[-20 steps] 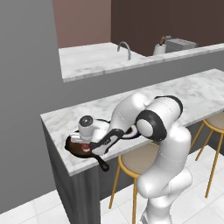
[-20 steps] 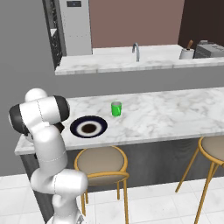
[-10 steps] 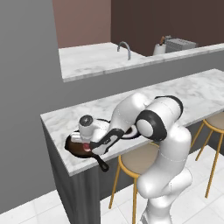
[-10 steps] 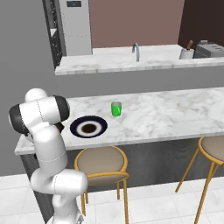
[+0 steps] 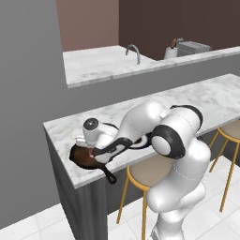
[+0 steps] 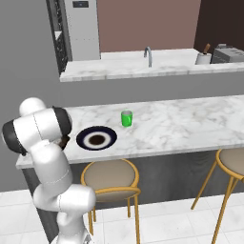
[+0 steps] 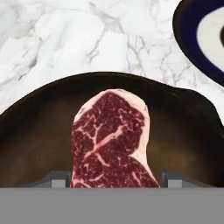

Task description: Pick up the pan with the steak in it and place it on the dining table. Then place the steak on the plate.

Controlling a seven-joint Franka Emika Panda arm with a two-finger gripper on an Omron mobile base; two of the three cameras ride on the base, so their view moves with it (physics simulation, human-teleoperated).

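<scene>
Now, from the left base view, I see my white arm bent low over the near-left end of the long marble dining table (image 5: 206,96). The tool (image 5: 90,151) is just above the pan (image 5: 83,158), a dark round skillet sitting on the table close to its front edge, with its short black handle sticking out past that edge toward the floor. A sliver of red under the wrist is the steak (image 5: 90,151). From this side I cannot tell how wide the jaws stand. A cushioned stool (image 5: 145,172) stands under the overhang beside my base.

From the right base view, my arm's shoulder blocks the pan. The plate (image 6: 96,139), navy-rimmed with a white ring around a dark centre, lies on the table just beside my arm. A green cup (image 6: 126,118) stands a little beyond it, apart from it. A faucet (image 6: 148,55) rises from the higher counter behind.

From the hand view, the steak (image 7: 112,142) is held just above the pan (image 7: 39,131), marbled red with a pale fat edge. The tool (image 7: 114,178) straddles it: the two grey finger tips (image 7: 59,179) sit just beside either side of the meat's near end, closed in on it. The plate's rim (image 7: 186,37) shows at the upper right corner, close to the pan.
</scene>
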